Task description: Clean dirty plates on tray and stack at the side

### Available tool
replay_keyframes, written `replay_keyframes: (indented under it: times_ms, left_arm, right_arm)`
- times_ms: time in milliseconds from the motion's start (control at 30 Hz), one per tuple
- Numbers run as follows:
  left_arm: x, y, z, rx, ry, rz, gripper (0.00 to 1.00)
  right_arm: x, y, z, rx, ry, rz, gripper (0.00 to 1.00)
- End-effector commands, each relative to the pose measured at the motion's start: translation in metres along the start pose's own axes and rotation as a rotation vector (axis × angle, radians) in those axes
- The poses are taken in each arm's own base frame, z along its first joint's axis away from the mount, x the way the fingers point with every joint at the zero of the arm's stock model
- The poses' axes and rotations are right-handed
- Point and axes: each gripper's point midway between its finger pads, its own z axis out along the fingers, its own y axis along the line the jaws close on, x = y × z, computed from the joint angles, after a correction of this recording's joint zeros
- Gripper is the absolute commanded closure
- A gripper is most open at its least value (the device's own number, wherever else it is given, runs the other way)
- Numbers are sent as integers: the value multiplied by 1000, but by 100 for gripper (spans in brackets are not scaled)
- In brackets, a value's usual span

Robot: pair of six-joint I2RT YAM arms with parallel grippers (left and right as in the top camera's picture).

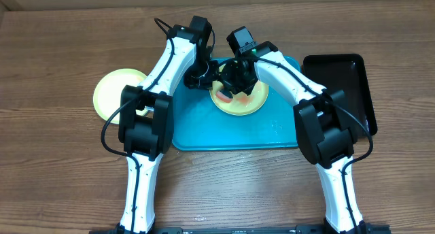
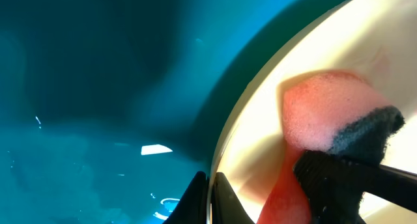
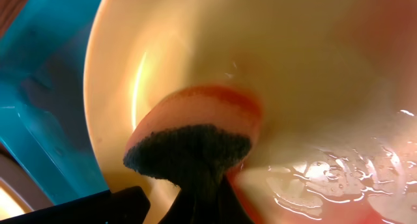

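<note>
On the large turquoise-blue rectangular plastic tray (image 1: 204, 132), in its upper middle part, lies a yellow-green rimmed round plastic plate (image 1: 248, 105), flat, with its pale centre facing up. Both arms meet over it, and in the overhead view their wrists and cameras cover the plate's upper left portion. The left gripper (image 2: 212, 201) sits at the plate's left rim. In the left wrist view its two dark fingertips are drawn narrow with the rim edge between them, so it is pinching the plate. The right gripper (image 3: 192, 198) is clamped on a pink-orange sponge with a dark scouring layer (image 3: 195, 129), with the dark layer toward the fingers and the pink face pressed on the plate's inner surface near the rim. A reddish tinge shows at the sponge's contact edge, and wet streaks and droplets glisten on the plate at lower right in the right wrist view. A second yellow-green round plate (image 1: 115, 91) rests on the brown wooden table (image 1: 54, 159), left of the tray, its right edge hidden behind the left arm. A smaller black rectangular tray (image 1: 340, 77) lies on the table just beside the turquoise tray's right end, and the right arm crosses its lower left corner.
</note>
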Motion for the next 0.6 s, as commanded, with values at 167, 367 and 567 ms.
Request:
replay_keyframes:
  times_ms: [167,367,567]
  left_arm:
    - [-5,-3,-2,7,-15,28,96]
    - [-5,-3,-2,7,-15,32,96]
    - [-5,-3,-2,7,-15,32,96]
  right_arm:
    - [-3,-20,4,100,-49,1,96]
    - [-29,-41,-3,230,-158,-259,96]
    - [-56,-50,-13,353,-265,-466,96]
